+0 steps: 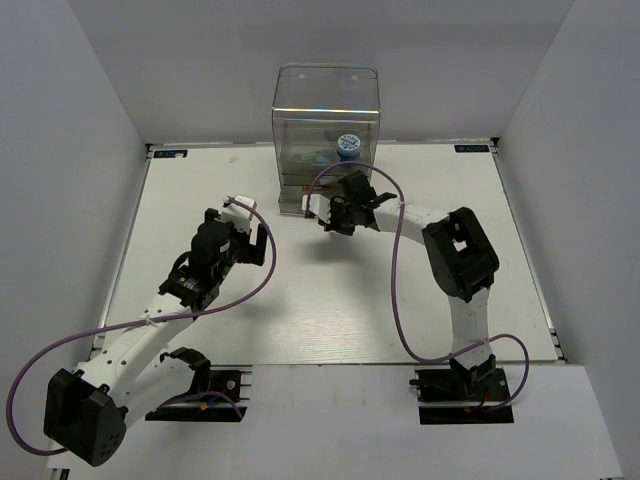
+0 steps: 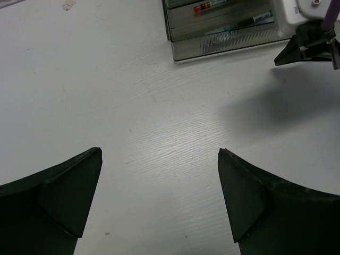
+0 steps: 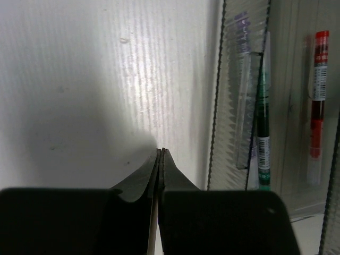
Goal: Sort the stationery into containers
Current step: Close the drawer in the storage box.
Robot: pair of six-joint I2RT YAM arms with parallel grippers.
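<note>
Right fingers [image 3: 139, 178] pressed together, just beside clear drawer organiser [image 1: 327, 110]. Left fingers [image 2: 69, 186] spread wide over tabletop [image 2: 159, 106]. Green pen [image 3: 262, 133] and red-marked pen [image 3: 317, 95] lay inside drawers. Sorting looked nearly done. Next move probably gentle push to shut drawer.

1. The top external view looks down from above and behind the arm bases, far enough to hold the whole table [image 1: 330, 320], both arms and the clear organiser [image 1: 327, 120].
2. The left wrist view sits well above the table, facing forward between the left gripper's [image 2: 159, 151] spread fingers, the organiser well ahead.
3. The right wrist view looks past the right gripper's [image 3: 161, 150] closed fingers, very near the organiser, rolled so its drawers run upright.
4. All three share the organiser's lower drawers; the top and left wrist views share the right gripper.
</note>
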